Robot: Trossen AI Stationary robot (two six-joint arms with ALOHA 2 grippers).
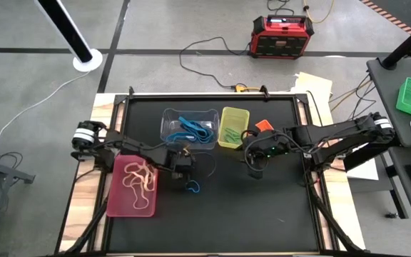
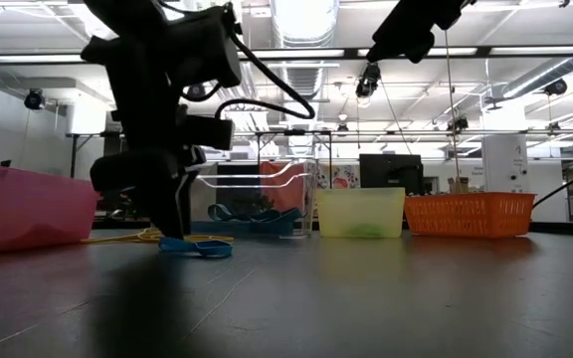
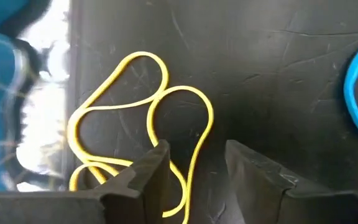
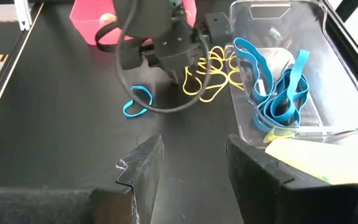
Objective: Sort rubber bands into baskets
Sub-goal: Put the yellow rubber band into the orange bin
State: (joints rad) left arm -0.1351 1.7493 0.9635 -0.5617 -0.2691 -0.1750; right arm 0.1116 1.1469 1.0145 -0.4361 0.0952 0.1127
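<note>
Under left pincer (image 3: 194, 180), yellow bands (image 3: 143, 124), wrist and low views.

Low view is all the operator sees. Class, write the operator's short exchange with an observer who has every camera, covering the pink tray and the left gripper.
Operator: What is inside the pink tray?
Observer: Tan rubber bands lie tangled in the pink tray.
Operator: Is the left gripper holding anything?
Observer: The left gripper is open, down at the loose yellow rubber bands, and I see none of them gripped.
</note>
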